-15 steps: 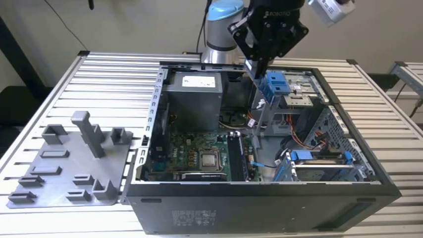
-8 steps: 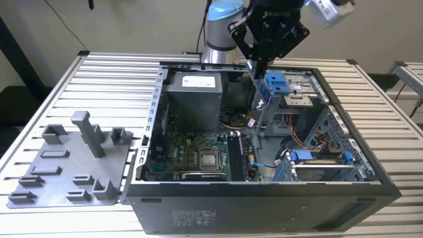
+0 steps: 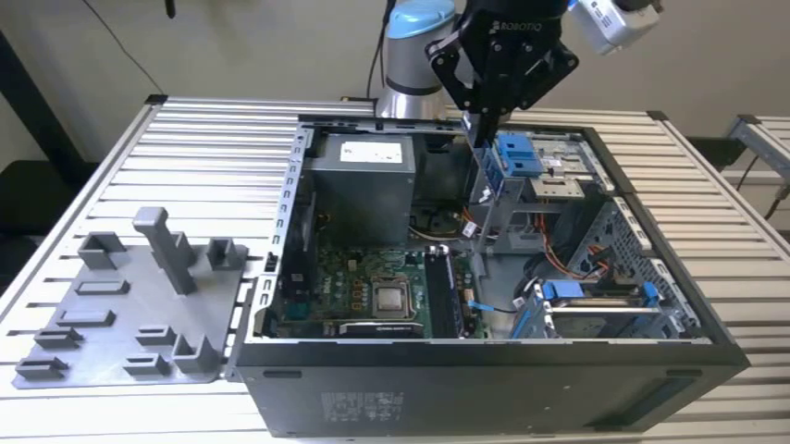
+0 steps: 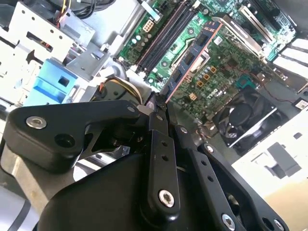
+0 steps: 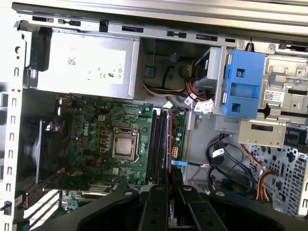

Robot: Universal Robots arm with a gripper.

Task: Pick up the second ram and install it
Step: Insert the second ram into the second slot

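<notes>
- Fingers [image 4: 153, 126] are closed tight on the middle of the second ram [image 4: 192, 57]; the stick juts out crosswise on both sides of the tips of the gripper [image 4: 157, 103].
- Count: one gripper [image 3: 479, 118], one stick in it. I log one arm, one computer case [image 3: 494, 388] and one grey holder tray [image 3: 117, 319].
- In the exterior view the second ram [image 3: 473, 171] is held level, long axis running front to back, above the open case, near its back half. It is in no slot.
- In the first wrist view I see the stick edge-on as a thin orange-rimmed line [image 5: 169, 144], just beside the black memory slots [image 5: 155, 144]. I cannot count the slots with certainty.
- Case contents: one green motherboard [image 5: 86, 139] with one metal processor socket [image 5: 125, 145], one grey power supply [image 5: 82, 62], and one black fan [image 4: 240, 118].
- Two blue drive brackets: one by the gripper [image 3: 519, 155], one lower toward the exterior view's right [image 3: 565, 289].
- Obstructions: a metal drive cage [image 3: 519, 199] stands just beside the held stick, and loose cable bundles [image 5: 226, 163] lie near the slots.
- Holder tray sits on the slatted table [image 3: 210, 125] at the exterior view's left, carrying several grey blocks and one tall post [image 3: 166, 245].
</notes>
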